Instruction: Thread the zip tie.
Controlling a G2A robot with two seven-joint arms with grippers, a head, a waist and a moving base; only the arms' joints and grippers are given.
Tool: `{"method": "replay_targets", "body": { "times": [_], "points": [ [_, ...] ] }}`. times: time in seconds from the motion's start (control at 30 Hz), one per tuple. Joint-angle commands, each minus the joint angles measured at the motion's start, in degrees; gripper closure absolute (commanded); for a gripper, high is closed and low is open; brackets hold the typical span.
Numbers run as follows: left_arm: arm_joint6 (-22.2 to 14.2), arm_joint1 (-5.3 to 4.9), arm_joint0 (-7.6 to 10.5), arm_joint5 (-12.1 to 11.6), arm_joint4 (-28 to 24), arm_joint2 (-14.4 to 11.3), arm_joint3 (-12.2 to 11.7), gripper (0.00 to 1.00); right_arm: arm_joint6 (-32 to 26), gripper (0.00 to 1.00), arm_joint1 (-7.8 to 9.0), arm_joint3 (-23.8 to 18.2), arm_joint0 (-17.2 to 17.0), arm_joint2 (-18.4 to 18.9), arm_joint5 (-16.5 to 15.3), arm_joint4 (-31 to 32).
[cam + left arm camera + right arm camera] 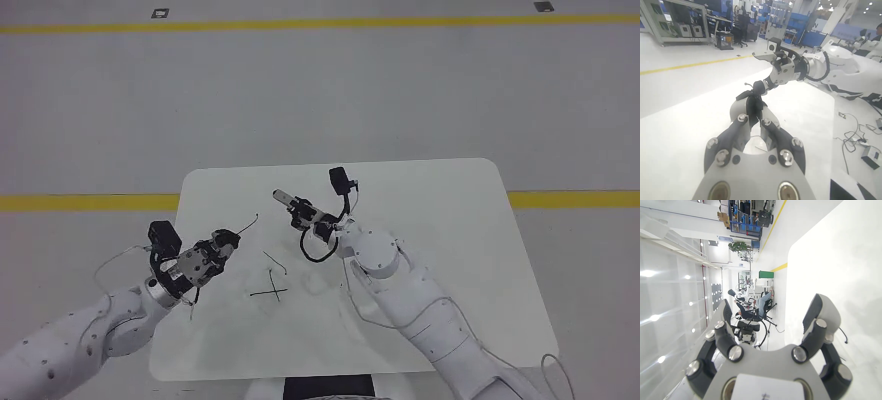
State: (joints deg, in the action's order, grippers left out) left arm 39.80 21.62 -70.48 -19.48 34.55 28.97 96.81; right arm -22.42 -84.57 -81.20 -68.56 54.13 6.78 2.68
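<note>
1. Top view: The left gripper (222, 243) is pinched tight on one end of the zip tie (247, 227). The thin free end pokes out toward the other arm. I think it is held like this so the other arm can reach it. The left gripper is held well above the left part of the worktop (440, 230). The right gripper (290, 203) is over the middle of the worktop, a little apart from the tie's free end. Some loose ties (270, 291) lie flat between the two arms.

2. Left wrist view: The left gripper (754, 100) has its fingers pressed together on the zip tie (748, 84). The tie's tip curls up just past them. The right gripper (762, 73) faces it from close by with its fingers spread wide. It looks ready to catch the tip.

3. Right wrist view: The right gripper (770, 311) is tipped on its side, with its fingers wide apart and nothing between them. A thin black strip, likely the zip tie (844, 336), curls just beside one finger.
</note>
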Motion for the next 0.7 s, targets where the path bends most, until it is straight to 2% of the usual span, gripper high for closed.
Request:
{"method": "replay_targets", "body": {
  "times": [0.0,0.27,0.33,0.67],
  "points": [
    [0.16,-0.59,1.38,0.0,-1.95,-2.19,0.37,1.0,0.0,0.0,0.0,0.0,0.0,0.0,0.0,0.0],
    [1.18,-2.13,7.07,0.0,-9.02,-10.23,3.49,1.0,0.0,0.0,0.0,0.0,0.0,0.0,0.0,0.0],
    [0.41,-2.4,8.68,0.0,-10.8,-12.22,4.06,1.0,0.0,0.0,0.0,0.0,0.0,0.0,0.0,0.0],
    [0.41,-2.4,8.68,0.0,-10.8,-12.22,4.06,1.0,0.0,0.0,0.0,0.0,0.0,0.0,0.0,0.0]
  ]
}}
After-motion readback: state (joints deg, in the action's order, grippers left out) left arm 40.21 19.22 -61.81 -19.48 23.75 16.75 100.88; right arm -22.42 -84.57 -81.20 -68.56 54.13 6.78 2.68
